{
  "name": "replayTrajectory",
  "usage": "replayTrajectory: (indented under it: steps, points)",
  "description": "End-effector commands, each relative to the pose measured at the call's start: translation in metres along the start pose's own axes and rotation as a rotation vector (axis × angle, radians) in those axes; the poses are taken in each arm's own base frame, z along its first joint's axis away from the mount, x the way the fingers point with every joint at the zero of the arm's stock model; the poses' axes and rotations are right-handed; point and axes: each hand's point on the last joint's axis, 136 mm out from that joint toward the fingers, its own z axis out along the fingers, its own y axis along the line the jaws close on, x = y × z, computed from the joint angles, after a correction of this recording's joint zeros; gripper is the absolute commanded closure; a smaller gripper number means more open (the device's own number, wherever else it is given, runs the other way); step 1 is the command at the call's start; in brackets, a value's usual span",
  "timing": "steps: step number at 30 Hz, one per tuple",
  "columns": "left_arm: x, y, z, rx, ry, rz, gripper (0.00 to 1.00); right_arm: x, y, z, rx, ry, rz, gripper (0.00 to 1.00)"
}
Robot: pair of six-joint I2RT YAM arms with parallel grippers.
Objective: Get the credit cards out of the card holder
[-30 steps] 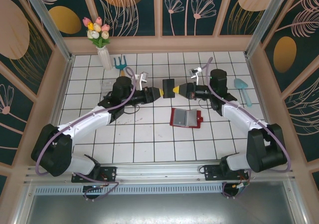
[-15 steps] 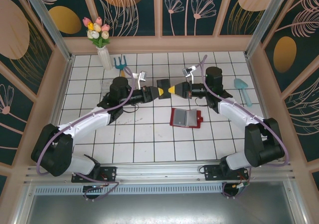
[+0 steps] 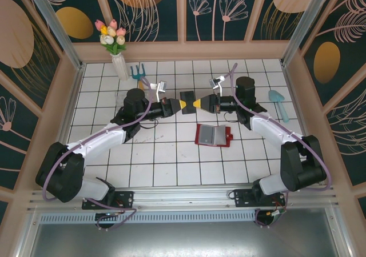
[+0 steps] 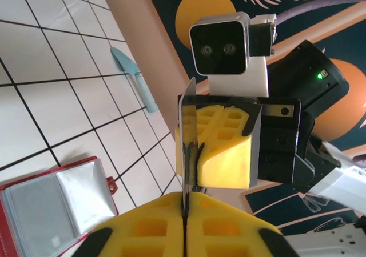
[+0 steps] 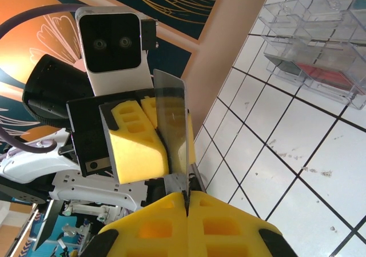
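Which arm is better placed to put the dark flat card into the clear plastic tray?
Left, probably: the left end effector grips the dark flat card, and the clear plastic tray lies beside that arm.

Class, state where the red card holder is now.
Top view: the card holder lies open on the tiles right of centre, just nearer than the dark card pinched by the left gripper and right gripper.

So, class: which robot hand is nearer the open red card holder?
Right. The right hand sits just beyond the left end of the card holder; the left hand is farther off to its left. Both grip one dark card.
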Motion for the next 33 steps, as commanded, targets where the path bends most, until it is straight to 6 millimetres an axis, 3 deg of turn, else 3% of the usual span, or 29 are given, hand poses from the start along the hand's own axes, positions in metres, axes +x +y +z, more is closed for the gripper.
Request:
replayTrajectory:
  steps: [1, 3, 4, 9, 13, 14, 22, 27, 33]
  points:
    - [-0.001, -0.011, -0.002, 0.053, -0.006, 0.025, 0.97, -0.002, 0.007, 0.002, -0.019, 0.009, -0.052, 0.8]
    - [-0.002, -0.01, -0.003, 0.049, -0.012, 0.02, 0.99, -0.004, 0.003, -0.001, 0.002, -0.007, -0.045, 0.48]
    - [-0.003, -0.01, -0.003, 0.044, -0.018, 0.016, 0.99, -0.005, 0.001, -0.003, 0.016, -0.018, -0.044, 0.41]
    - [-0.008, 0.003, -0.014, -0.028, -0.067, -0.032, 1.0, -0.016, -0.02, -0.019, 0.151, -0.109, -0.034, 0.23]
    - [-0.015, 0.034, -0.038, -0.192, -0.164, -0.121, 1.0, -0.026, -0.034, -0.028, 0.297, -0.171, -0.057, 0.17]
    - [-0.016, 0.042, -0.046, -0.237, -0.19, -0.15, 1.0, -0.029, -0.036, -0.029, 0.327, -0.184, -0.064, 0.07]
    - [-0.008, 0.109, -0.145, -0.675, -0.495, -0.483, 1.0, -0.043, -0.045, -0.03, 0.497, -0.258, -0.123, 0.01]
    - [0.005, 0.128, -0.202, -0.885, -0.72, -0.703, 1.0, -0.046, -0.043, -0.015, 0.523, -0.243, -0.162, 0.01]
    - [0.008, 0.135, -0.224, -0.984, -0.885, -0.92, 1.0, -0.049, -0.043, -0.006, 0.54, -0.221, -0.182, 0.01]
